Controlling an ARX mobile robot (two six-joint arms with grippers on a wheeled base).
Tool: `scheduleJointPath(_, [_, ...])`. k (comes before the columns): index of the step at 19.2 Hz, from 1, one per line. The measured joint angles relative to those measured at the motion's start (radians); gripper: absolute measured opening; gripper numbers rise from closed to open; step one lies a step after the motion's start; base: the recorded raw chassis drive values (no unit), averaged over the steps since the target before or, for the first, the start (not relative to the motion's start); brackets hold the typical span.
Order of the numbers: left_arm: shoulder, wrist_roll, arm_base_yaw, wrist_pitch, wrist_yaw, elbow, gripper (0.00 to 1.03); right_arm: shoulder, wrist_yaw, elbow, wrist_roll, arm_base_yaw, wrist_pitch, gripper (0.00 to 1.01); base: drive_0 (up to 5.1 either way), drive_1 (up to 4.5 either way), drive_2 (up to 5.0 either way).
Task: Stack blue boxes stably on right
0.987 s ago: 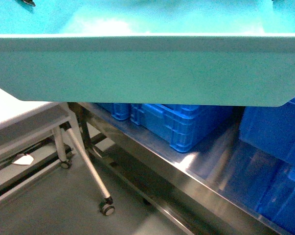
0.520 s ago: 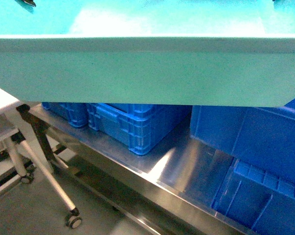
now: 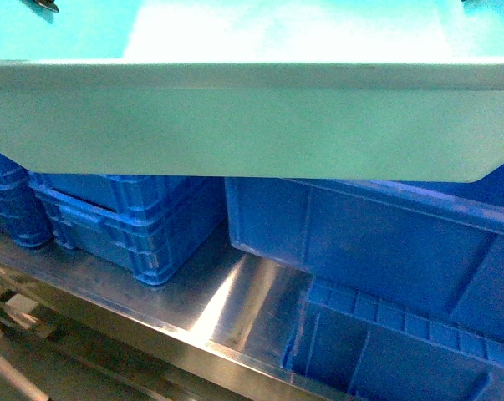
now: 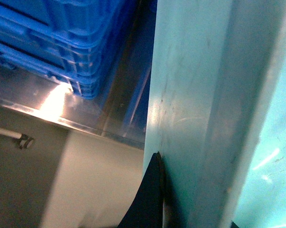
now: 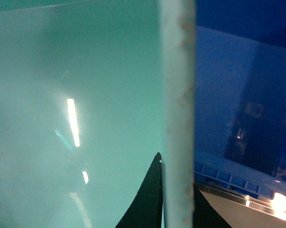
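Note:
One light turquoise blue box fills the upper half of the head view, held up close in front of the camera with its near wall and flat rim facing me. In the left wrist view my left gripper is shut on the box's wall, one dark finger pressed on the outside. In the right wrist view my right gripper is shut on the box's pale rim, one finger inside the box and the other outside. Other blue boxes are in view.
Below the held box a steel shelf carries dark royal-blue ribbed crates: a stacked pair at the left, a large one at the right and another low at the front right. Grey floor lies beside the shelf.
The shelf and dark crates have slid leftward in the head view; the white table and its wheeled legs have gone out of sight. The held box stays fixed in view, both grippers still shut on it.

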Motion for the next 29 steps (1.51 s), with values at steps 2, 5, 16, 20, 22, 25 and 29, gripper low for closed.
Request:
scheduleJointPath(2, [0.000, 0.000, 0.000, 0.002, 0.000, 0.000, 0.02, 0.000, 0.000, 0.000, 0.000, -0.001, -0.001, 0.02, 3.0, -5.54, -2.4])
scheduleJointPath(5, [0.000, 0.000, 0.000, 0.000, 0.000, 0.000, 0.02, 0.000, 0.000, 0.000, 0.000, -0.001, -0.001, 0.02, 1.4, -4.10, -2.0])
scheduleJointPath(16, [-0.005, 0.000, -0.008, 0.004, 0.006, 0.000, 0.02, -0.014, 0.003, 0.000, 0.000, -0.007, -0.005, 0.02, -1.2, 0.02, -2.3])
scheduleJointPath(20, [-0.005, 0.000, -0.008, 0.000, 0.005, 0.000, 0.02, -0.006, 0.003, 0.000, 0.000, -0.007, -0.004, 0.02, 0.1, 4.44, -4.2])
scheduleJointPath(22, [-0.005, 0.000, -0.008, -0.001, 0.005, 0.000, 0.02, -0.006, 0.003, 0.000, 0.000, -0.007, -0.005, 0.02, -0.1, 4.27, -4.4])
scheduleJointPath(25, [-0.003, 0.000, -0.008, -0.002, 0.005, 0.000, 0.02, -0.005, 0.002, 0.000, 0.000, -0.007, -0.006, 0.02, 0.0, 4.27, -4.4])
scheduleJointPath(29, [-0.003, 0.000, -0.008, 0.002, 0.003, 0.000, 0.02, -0.005, 0.002, 0.000, 0.000, -0.007, -0.003, 0.02, 0.0, 3.66, -3.7])
